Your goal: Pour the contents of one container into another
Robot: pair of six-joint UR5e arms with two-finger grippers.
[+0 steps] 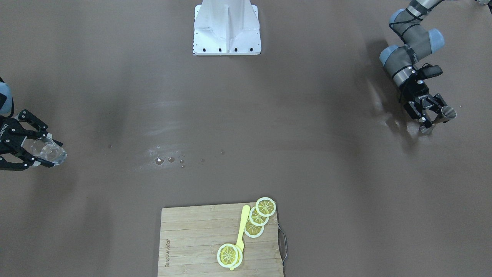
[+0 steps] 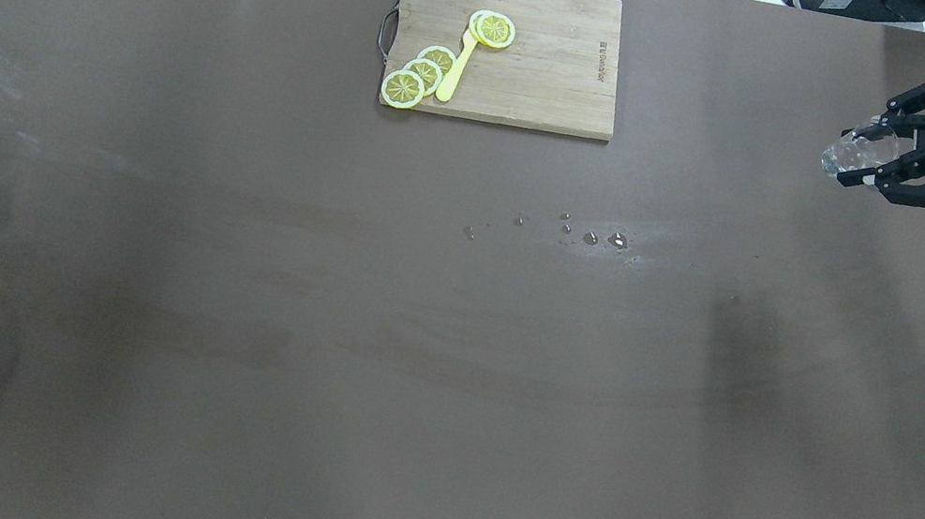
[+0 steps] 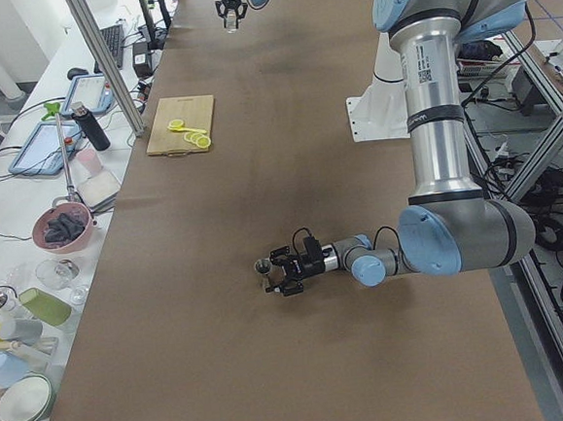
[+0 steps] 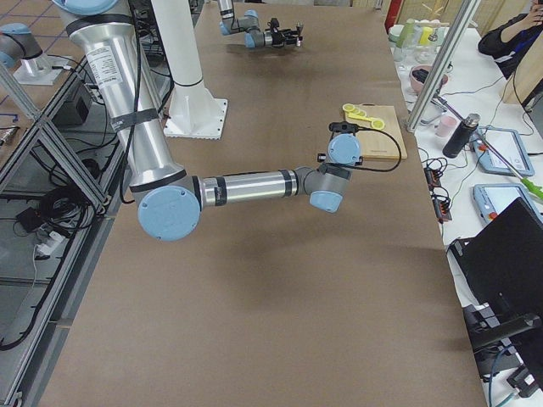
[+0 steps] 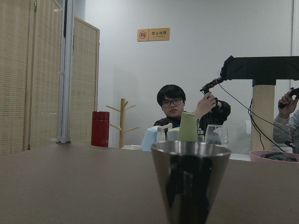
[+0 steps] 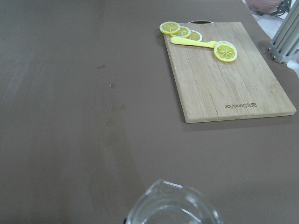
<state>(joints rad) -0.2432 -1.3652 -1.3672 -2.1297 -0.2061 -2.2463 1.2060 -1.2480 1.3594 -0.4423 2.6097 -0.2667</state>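
Note:
The clear glass cup (image 1: 47, 149) sits between the fingers of my right gripper (image 1: 52, 154), which is shut on it, above the table's end on my right. The overhead view shows the same cup (image 2: 847, 156) in that gripper (image 2: 862, 161), and its rim (image 6: 174, 204) fills the bottom of the right wrist view. At the opposite end of the table my left gripper (image 1: 433, 117) is closing around the waist of the metal jigger (image 1: 447, 112). The jigger (image 5: 190, 179) stands upright, low at the table surface. In the overhead view the left gripper's fingers are past the edge.
A wooden cutting board (image 1: 192, 238) with lemon slices (image 1: 265, 206) and a yellow knife (image 1: 243, 225) lies at the operators' edge. Small water drops (image 1: 169, 159) dot the table's middle. The white robot base (image 1: 226, 27) stands at my side. Bottles and bowls crowd a side bench (image 3: 63, 228).

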